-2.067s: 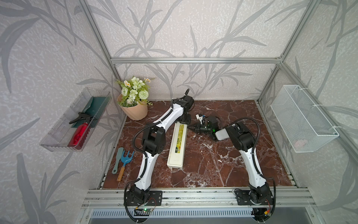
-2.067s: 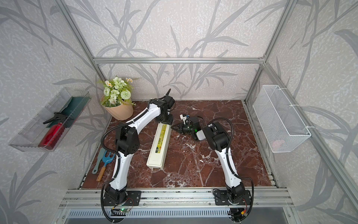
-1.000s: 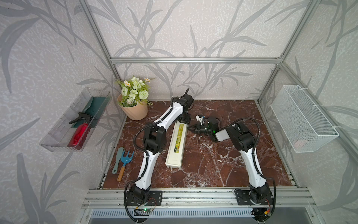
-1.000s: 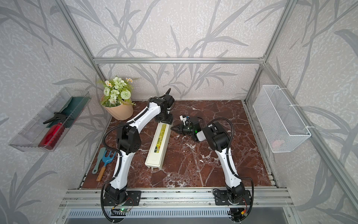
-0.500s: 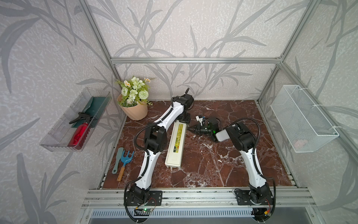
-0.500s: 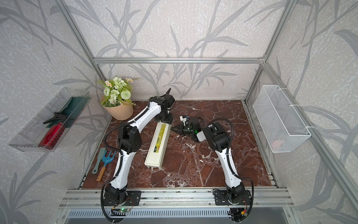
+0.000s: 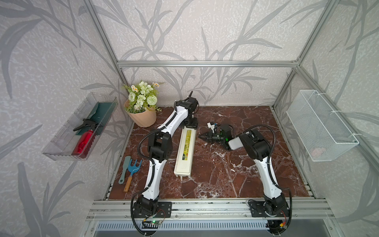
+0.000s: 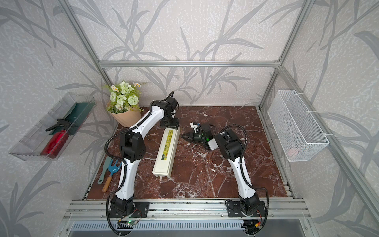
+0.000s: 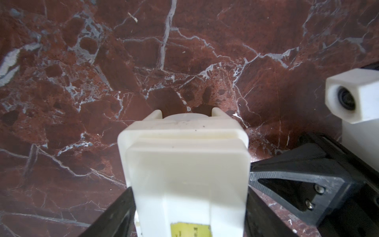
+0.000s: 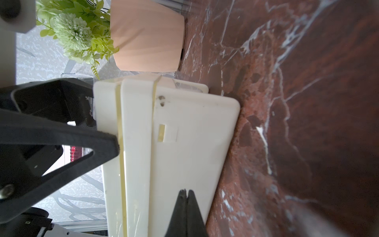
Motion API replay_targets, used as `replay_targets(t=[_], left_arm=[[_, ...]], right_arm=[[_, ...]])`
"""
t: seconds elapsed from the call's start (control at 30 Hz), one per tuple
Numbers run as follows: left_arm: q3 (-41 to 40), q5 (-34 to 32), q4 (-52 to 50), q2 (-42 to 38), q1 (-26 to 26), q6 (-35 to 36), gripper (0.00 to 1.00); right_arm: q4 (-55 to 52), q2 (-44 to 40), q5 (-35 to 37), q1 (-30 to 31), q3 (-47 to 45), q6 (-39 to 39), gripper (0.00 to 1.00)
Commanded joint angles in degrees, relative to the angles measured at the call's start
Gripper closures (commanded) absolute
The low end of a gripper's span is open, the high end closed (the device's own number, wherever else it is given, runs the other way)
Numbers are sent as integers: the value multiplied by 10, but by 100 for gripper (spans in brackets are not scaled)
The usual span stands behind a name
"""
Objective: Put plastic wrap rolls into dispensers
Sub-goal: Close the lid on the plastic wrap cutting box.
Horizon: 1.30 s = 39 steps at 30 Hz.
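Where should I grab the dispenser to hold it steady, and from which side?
Pinch the dispenser across its narrow width near the far end, coming down from above. It lies flat on the table, lid shut, and its long side walls are flat and parallel, so jaws should seat squarely there. The left gripper straddles that end.

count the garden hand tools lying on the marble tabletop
2. A grey-green scoop and a blue hand rake with a wooden handle lie side by side near the tabletop's left edge. No others show, though some could be hidden.
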Motion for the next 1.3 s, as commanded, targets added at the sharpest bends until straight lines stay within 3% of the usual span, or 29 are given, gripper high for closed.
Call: replay_targets(t=[0.0, 0.7, 0.73, 0.77, 0.83, 0.9, 0.97, 1.0, 1.27], left_arm=[[-10, 21, 1, -25, 6, 13, 23], [-5, 51, -12, -27, 18, 24, 22], [-7, 60, -10, -29, 20, 23, 22], [-9, 67, -9, -31, 23, 23, 22], [-12, 73, -7, -34, 24, 22, 22], [-15, 84, -6, -38, 25, 23, 21], [-16, 91, -4, -40, 25, 23, 2], [-16, 94, -4, -40, 26, 24, 2], [-23, 97, -4, -56, 38, 18, 2]], right_arm=[[-14, -13, -9, 1, 5, -1, 100], [-38, -27, -15, 2, 7, -16, 100], [-41, -30, -16, 2, 5, -19, 98], [-45, -34, -17, 3, 3, -25, 85], [-54, -42, -17, 4, -2, -34, 75], [-56, -49, -17, 4, -9, -36, 57], [-56, -60, -17, 4, -18, -38, 47], [-61, -67, -15, 5, -23, -39, 42], [-141, -130, 14, 23, -54, -85, 36]])
